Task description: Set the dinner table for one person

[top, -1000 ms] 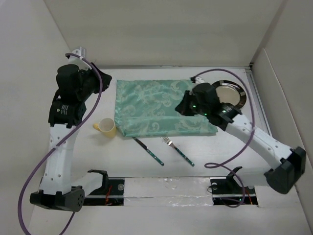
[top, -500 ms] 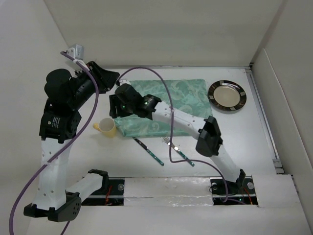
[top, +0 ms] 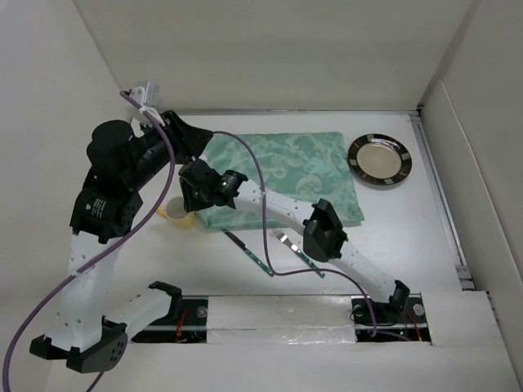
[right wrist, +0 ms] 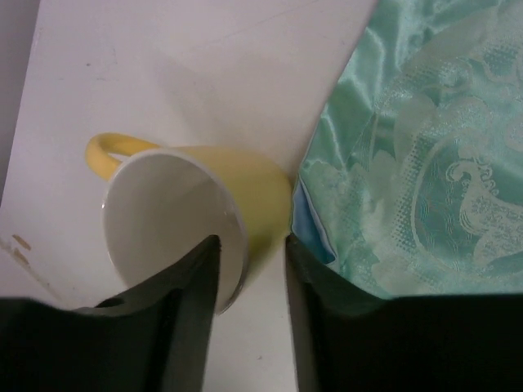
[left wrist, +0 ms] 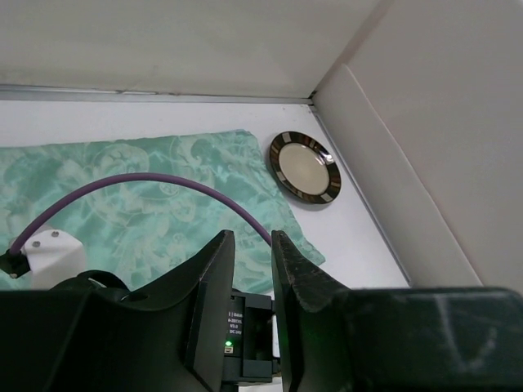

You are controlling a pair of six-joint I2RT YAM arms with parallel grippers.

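Bench (top: 409,245): white, walled by upright panels, carrying everything I list below;
cloth (top: 286,163): mint-green, patterned, lying flat at mid-bench;
left tool (left wrist: 253,278): raised above the cloth's left end, jaws narrow, gripping nothing;
right tool (right wrist: 251,253): reached across to the cloth's left edge, jaws moderately apart and straddling the mug's rim, one finger inside, one outside beside the cloth; I cannot tell whether they touch it;
plate (top: 379,161): dark-rimmed, on bare bench just right of the cloth's far corner;
mug (right wrist: 172,204): yellow, white inside, handle pointing away from the cloth;
knife (top: 249,251) and fork (top: 298,251): near the cloth's front edge, lying side by side, apart.
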